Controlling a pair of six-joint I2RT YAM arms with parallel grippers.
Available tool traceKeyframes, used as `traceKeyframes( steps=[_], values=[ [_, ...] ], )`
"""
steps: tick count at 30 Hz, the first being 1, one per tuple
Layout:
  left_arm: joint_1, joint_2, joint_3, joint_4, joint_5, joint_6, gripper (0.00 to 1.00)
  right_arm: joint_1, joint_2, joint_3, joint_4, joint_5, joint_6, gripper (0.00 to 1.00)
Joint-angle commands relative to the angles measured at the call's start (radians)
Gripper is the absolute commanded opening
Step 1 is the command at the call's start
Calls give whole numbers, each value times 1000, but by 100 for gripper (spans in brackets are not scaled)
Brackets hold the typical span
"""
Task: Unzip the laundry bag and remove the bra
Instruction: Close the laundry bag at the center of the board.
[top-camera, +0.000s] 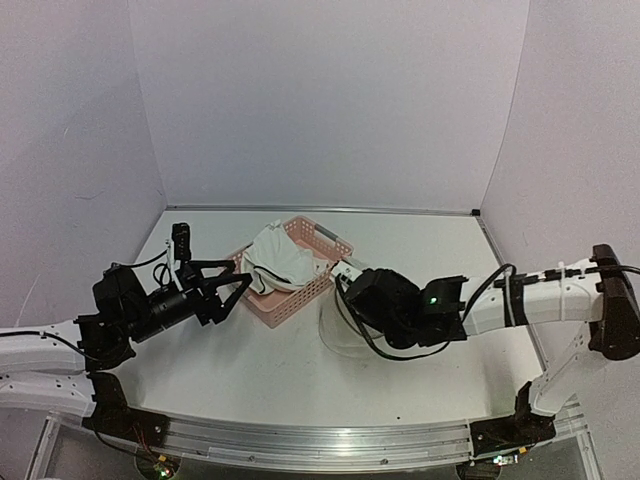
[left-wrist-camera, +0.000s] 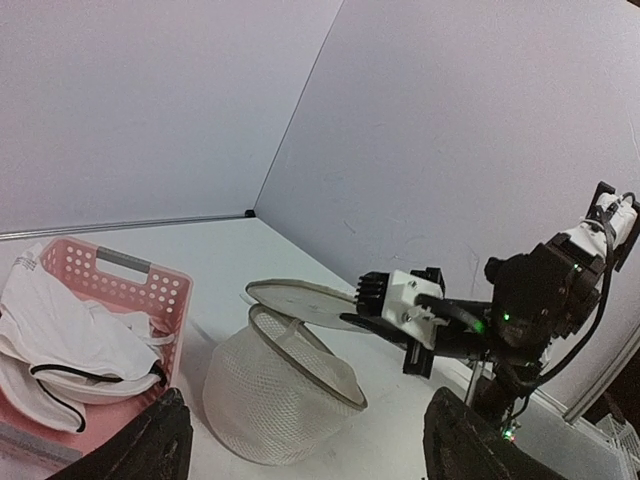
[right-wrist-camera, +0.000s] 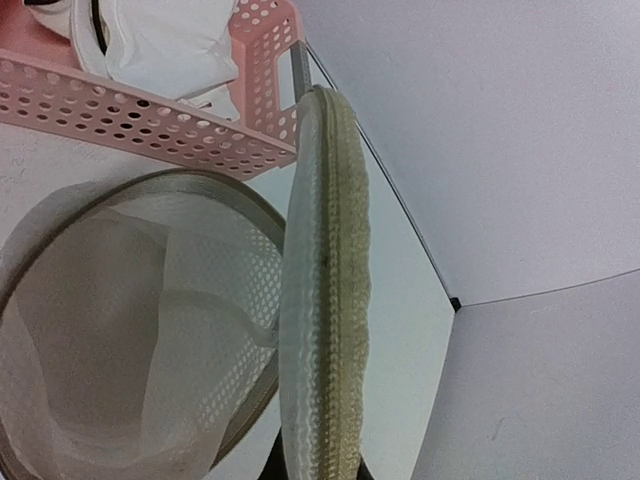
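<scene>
Laundry bag (left-wrist-camera: 275, 400) sits unzipped on the table (top-camera: 270, 350), just beside the pink basket (left-wrist-camera: 150, 290). Its white mesh dome gapes and the right gripper (left-wrist-camera: 368, 305) pinches its round lid (left-wrist-camera: 300, 300). White, dark-edged bra (left-wrist-camera: 60, 330) lies heaped in the basket. Left gripper (top-camera: 243, 272) is spread wide, empty.

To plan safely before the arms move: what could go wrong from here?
The right pincer holds the lid of the laundry bag up; a pull could tip or drag the bag. The bra lies heaped over the rim of the pink basket near the open left pincer, which might snag it.
</scene>
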Motion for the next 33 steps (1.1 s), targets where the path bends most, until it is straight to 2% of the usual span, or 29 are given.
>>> traceKeyframes(
  steps=[1,7,12,16,25,33],
  values=[
    [4,-41,-9,3,-13,-15,80,40,84,65,-6,146,5,1],
    [4,-83,-30,-15,-16,-18,81,70,190,100,-18,177,47,9],
    [4,-111,-41,-21,-16,-16,81,90,247,125,-44,153,95,23],
    [4,-115,-42,-28,-17,-15,81,105,281,158,-98,146,126,28],
    [4,-110,-31,-38,-53,-8,81,137,229,191,-230,47,203,41],
    [5,-85,-10,-43,-58,13,82,163,145,257,-391,-128,286,48]
  ],
)
